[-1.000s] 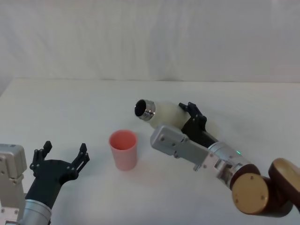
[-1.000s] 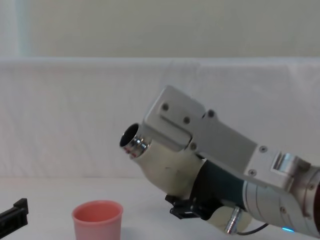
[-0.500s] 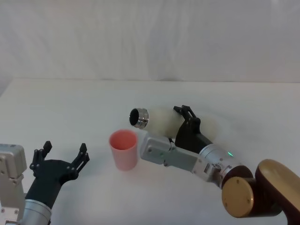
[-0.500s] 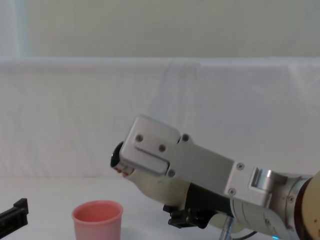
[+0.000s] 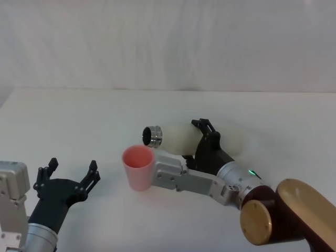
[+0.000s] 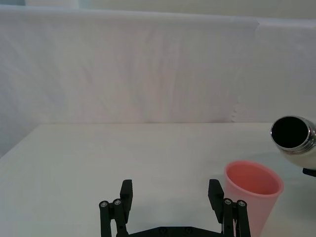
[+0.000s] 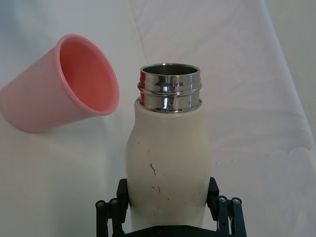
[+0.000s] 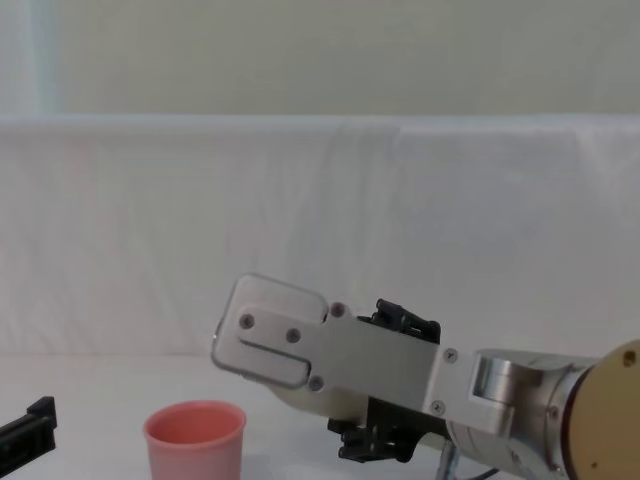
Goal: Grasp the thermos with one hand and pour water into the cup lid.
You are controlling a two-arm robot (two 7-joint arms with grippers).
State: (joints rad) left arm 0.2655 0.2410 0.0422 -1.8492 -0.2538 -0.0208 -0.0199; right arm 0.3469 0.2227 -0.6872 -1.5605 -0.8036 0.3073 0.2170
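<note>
The thermos (image 5: 178, 137) lies tipped far over near the middle of the head view, its cream-white body slanting down toward the lower right and its shiny steel neck (image 5: 153, 136) pointing left, the open dark mouth sitting just above and beside the upper right rim of the cup lid (image 5: 138, 167). In the right wrist view the bottle (image 7: 169, 168) fills the centre, small dark scuffs on its matte side, the threaded steel neck (image 7: 170, 88) at centre top, and the salmon-pink cup (image 7: 64, 84) in the upper left with its open rim turned toward the neck, close to it but apart. The right gripper (image 5: 205, 144), black and two-fingered on a grey-white arm, is clamped around the lower body of the bottle; its fingers (image 7: 111, 215) press either side of the bottle at the bottom of the right wrist view. In the chest view the grey plate of that arm (image 8: 300, 345) hides most of the bottle, and the pink cup (image 8: 194, 438) stands upright in the lower left on the white table (image 5: 105, 115). The left gripper (image 5: 67, 185) rests low in the lower left of the head view, well apart from the cup, its fingers (image 6: 126, 195) spread wide with nothing between them; in the left wrist view the cup (image 6: 252, 196) stands at lower right and the bottle's dark mouth (image 6: 292, 133) hangs at the right edge just above it.
</note>
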